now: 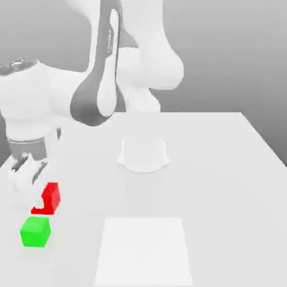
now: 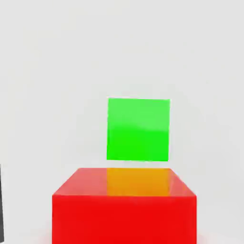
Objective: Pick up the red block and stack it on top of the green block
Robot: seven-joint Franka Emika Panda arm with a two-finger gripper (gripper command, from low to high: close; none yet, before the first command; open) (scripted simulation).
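Observation:
The red block (image 1: 51,196) is held up above the white table near the exterior view's left edge. A white finger covers its near-left corner. The green block (image 1: 35,231) rests on the table, lower down. My gripper (image 1: 33,190) is closed on the red block, its jaws holding the cube from either side. In the hand view the red block (image 2: 124,209) is close up, with the green block (image 2: 138,129) beyond it. A dark strip of floor shows at the edge, apart from the red cube.
The arm's round white base (image 1: 143,154) stands mid-table. A paler square patch (image 1: 143,252) lies flat on the table (image 1: 224,185) toward the front, to the right of the blocks. The table's left edge runs close to both cubes.

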